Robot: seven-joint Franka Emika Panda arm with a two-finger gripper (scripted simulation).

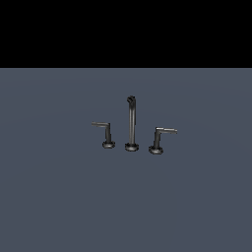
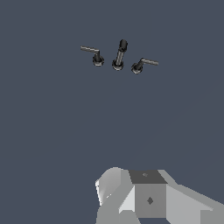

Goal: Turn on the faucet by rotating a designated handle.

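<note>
The gripper (image 2: 151, 199) is well apart from the faucet (image 1: 131, 123), its fingers out of sight so I cannot tell their opening, and it may wrongly catch the mirror-image lever (image 1: 160, 138) instead of the handle (image 1: 105, 132) at the exterior view's left.

The faucet (image 1: 131, 123) stands on a plain slate-grey floor (image 1: 59, 197), its tall thin spout (image 1: 131, 120) upright in the middle with a hooked tip. On the exterior view's left is the handle (image 1: 104, 132), its thin arm reaching left from a short post on a round base. On the right, the mirror-image lever (image 1: 161, 138) reaches right.
</note>
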